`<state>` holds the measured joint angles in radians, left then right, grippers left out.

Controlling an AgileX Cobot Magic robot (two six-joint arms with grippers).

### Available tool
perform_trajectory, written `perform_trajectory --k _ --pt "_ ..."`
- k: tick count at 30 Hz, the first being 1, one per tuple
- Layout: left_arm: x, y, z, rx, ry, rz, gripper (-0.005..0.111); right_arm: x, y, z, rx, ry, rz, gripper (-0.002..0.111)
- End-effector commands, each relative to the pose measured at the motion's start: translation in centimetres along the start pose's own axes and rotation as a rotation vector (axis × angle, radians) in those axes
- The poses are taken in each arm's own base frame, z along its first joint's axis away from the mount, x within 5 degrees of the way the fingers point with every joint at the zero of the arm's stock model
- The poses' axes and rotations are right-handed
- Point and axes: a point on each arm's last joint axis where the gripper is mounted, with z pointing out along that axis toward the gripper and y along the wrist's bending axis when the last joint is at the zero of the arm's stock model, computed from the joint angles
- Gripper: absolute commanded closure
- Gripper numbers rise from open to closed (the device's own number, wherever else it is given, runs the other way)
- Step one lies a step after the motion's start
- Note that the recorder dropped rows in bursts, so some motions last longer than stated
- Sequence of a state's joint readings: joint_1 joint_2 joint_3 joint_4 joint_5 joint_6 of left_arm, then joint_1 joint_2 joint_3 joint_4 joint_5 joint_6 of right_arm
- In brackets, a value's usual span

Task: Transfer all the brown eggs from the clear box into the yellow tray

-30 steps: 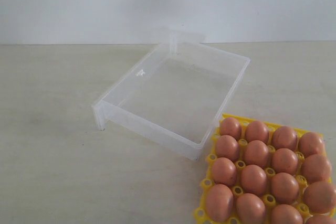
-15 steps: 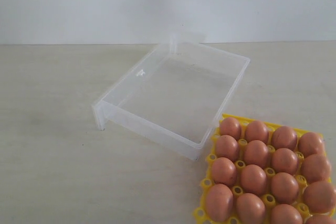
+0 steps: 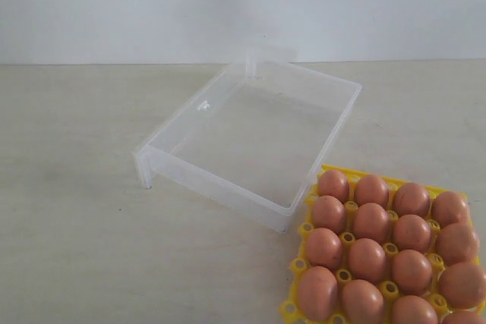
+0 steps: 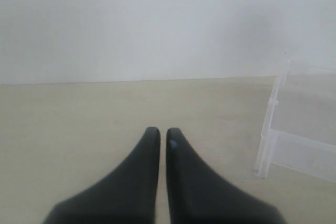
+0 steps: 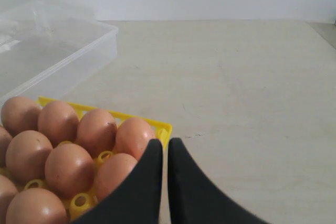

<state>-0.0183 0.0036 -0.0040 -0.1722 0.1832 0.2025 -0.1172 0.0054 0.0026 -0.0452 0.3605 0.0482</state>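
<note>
**A:** so where were the brown eggs (image 3: 372,221) at that point?

**B:** every one in view sat in the cups of the yellow tray (image 3: 289,309), just beside a corner of the clear box (image 3: 220,187) on the table (image 3: 76,187).

**A:** and the grippers?

**B:** left gripper (image 4: 163,135) had its fingers pressed together on nothing, near the box. right gripper (image 5: 164,148) was the same, by the tray's edge.

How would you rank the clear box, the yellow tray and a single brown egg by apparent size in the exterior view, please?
1. clear box, largest.
2. yellow tray, but the frame edge crops it, so this is unsure.
3. brown egg, clearly smallest.
</note>
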Motion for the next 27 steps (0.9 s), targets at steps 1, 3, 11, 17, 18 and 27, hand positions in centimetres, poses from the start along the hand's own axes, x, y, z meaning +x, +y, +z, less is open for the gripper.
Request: perform_trajectory --k 1,3,11,17,18,27 --pt "0.08 -0.01 0.0 0.002 -0.004 0.002 0.103 -0.1 -0.04 -0.07 0.006 -0.007 -0.013 0.108" --pt "0.08 -0.01 0.0 0.002 -0.004 0.002 0.103 -0.1 -0.04 -0.07 0.006 -0.007 -0.013 0.108" --pt "0.08 -0.01 0.0 0.002 -0.003 0.002 0.103 -0.1 -0.04 -0.07 0.006 -0.007 -0.013 0.108" --pt "0.07 0.4 -0.01 -0.071 -0.004 -0.005 0.103 -0.11 -0.04 -0.07 0.005 -0.009 -0.013 0.108" --pt "0.07 0.41 -0.01 -0.073 -0.004 -0.005 0.103 -0.11 -0.04 -0.07 0.005 -0.009 -0.013 0.108" --pt "0.07 0.39 -0.01 -0.068 -0.004 -0.004 0.103 -0.11 -0.04 -0.07 0.005 -0.009 -0.013 0.108"
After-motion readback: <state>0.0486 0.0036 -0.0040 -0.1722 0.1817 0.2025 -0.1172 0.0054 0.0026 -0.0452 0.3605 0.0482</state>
